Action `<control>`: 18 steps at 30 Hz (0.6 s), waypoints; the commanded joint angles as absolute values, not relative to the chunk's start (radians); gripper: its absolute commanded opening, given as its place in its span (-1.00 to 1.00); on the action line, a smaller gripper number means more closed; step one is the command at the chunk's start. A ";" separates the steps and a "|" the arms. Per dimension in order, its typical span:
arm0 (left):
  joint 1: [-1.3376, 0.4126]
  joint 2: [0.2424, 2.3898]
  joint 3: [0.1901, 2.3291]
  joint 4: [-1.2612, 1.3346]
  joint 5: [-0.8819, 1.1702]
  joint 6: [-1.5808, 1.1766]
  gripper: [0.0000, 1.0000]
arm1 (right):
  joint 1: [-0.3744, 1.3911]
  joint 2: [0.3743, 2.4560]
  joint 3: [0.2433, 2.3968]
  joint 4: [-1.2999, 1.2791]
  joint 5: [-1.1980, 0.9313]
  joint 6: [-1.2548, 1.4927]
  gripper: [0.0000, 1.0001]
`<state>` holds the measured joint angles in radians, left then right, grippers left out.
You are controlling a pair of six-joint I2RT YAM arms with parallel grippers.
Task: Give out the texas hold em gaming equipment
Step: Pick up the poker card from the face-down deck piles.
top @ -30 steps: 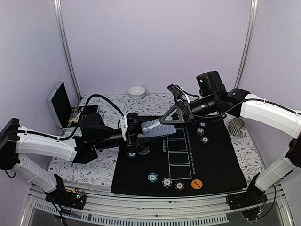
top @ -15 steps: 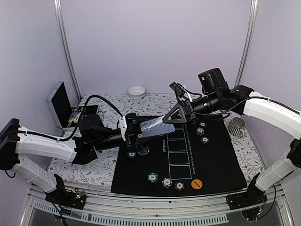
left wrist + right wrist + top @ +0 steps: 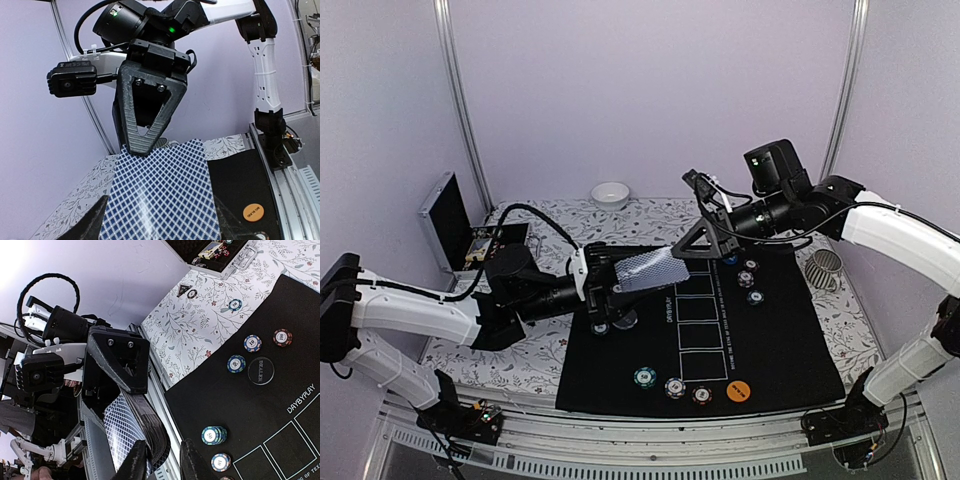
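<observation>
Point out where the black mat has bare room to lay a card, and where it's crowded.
Bare: the black mat right of the outlined rectangles, between the far chips and the orange disc. Crowded: the far-left part, where the left gripper and right gripper meet at the cards near the dealer disc.

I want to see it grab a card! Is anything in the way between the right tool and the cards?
Nothing I can see. The right tool is right at the far edge of the cards, with one finger lying over the top card. The left tool holds the cards up above the black mat.
</observation>
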<state>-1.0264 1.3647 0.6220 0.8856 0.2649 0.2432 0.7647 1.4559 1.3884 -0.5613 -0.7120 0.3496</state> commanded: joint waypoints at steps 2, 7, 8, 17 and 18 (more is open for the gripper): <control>-1.024 1.338 0.614 0.927 0.252 0.257 0.18 | 0.760 1.431 1.422 -0.569 -0.716 0.344 -0.59; -1.024 1.345 0.614 0.918 0.218 0.257 0.18 | 0.760 1.430 1.417 -0.566 -0.715 0.348 -0.78; -1.023 1.347 0.612 0.917 0.216 0.256 0.18 | 0.760 1.431 1.417 -0.565 -0.714 0.348 -0.80; -1.025 1.359 0.618 0.918 0.222 0.256 0.18 | 0.762 1.437 1.397 -0.526 -0.738 0.358 -0.82; -1.025 1.361 0.619 0.919 0.223 0.256 0.18 | 0.761 1.441 1.393 -0.522 -0.744 0.361 -0.76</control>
